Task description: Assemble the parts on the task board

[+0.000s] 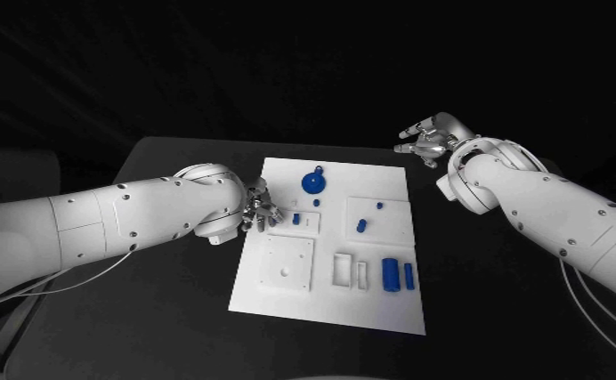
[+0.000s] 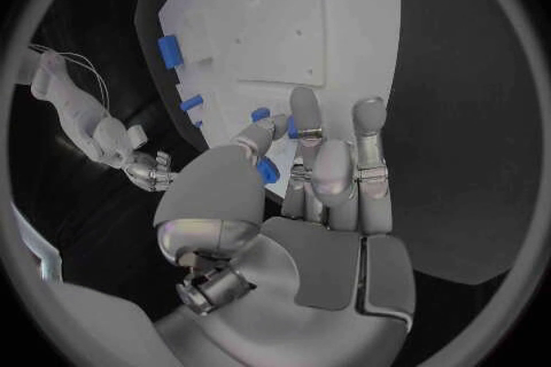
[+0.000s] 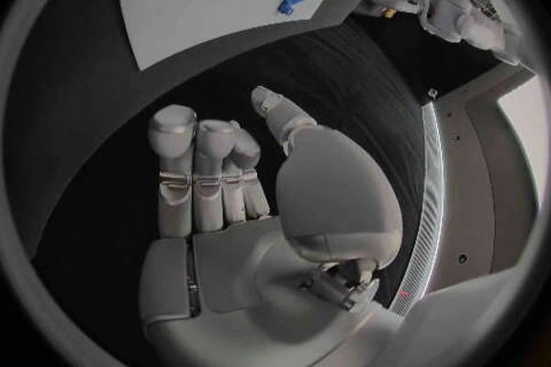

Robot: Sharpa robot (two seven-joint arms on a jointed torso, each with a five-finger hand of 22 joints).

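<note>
The left hand (image 1: 261, 208) is above the left edge of the flat white rectangular task board (image 1: 385, 309), pinching a small blue plastic part (image 2: 267, 169) between thumb and fingers. The right hand (image 1: 427, 140) is hovering over the black table (image 1: 167, 157) beyond the board's far right corner — its fingers are loosely spread, grasping nothing.

Black table (image 1: 167, 309) with a matte top, far edge straight, far-left corner rounded; beyond it the room is near-black, no wall or window to make out in the head view; faint lighter streaks in the dark upper background, too dim to identify; dark grey block (image 1: 28, 171) at the left just off the table's edge, cannot tell what it is; right wrist view shows the table surface as smooth dark grey, with a wrinkled black curtain beyond it and a thin bright strip of light (image 3: 432, 193) beside the curtain; pale lit patch (image 3: 522, 142) past that strip, wall or panel, unclear; overall light low, scene dim.
</note>
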